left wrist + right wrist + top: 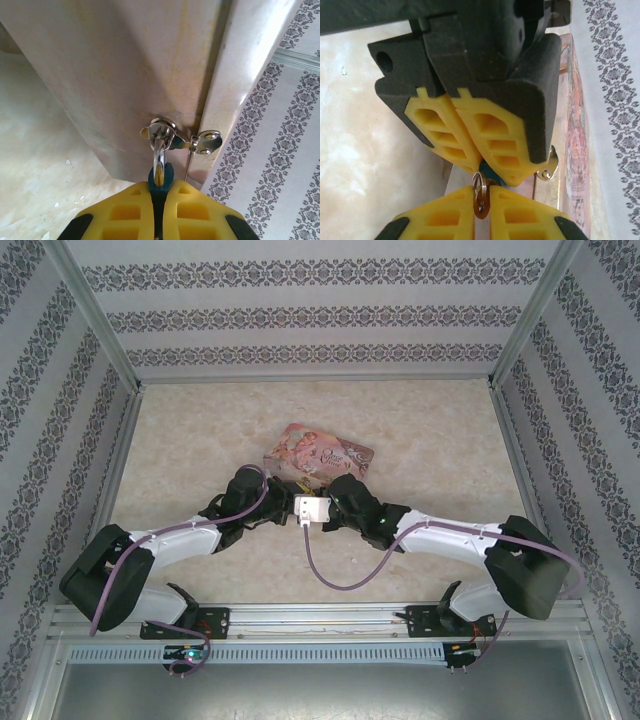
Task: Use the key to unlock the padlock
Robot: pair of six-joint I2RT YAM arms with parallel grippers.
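Padlock (161,179), left wrist view: blue body is pinched btwn the fingertips of the left gripper (160,190), jaws clenched on it, w/ just a sliver of blue poking out past the yellow pads (125,215). Silvery shackle (159,150) runs straight ahead of the jaws, up into the metal clasp (206,141) on the tin (125,75), whose pale side sits right in front of the fingers.

Right wrist view: right gripper (481,197) has its jaws clamped on the key (481,210), brownish head in the slit btwn the pads, w/ a wire ring (479,182) sticking out ahead. Directly opposite, tip to tip, are the left gripper's yellow fingers (440,130), w/ padlock blue at their tips, right at the ring. Can't tell if the key blade is in the lock. Tin's pink decorated face lies beside both sets of jaws.

Top view: left arm (180,538) & right arm (440,535) bend inward, grippers meeting nose to nose mid-table (200,440), tin just beyond the jaws.
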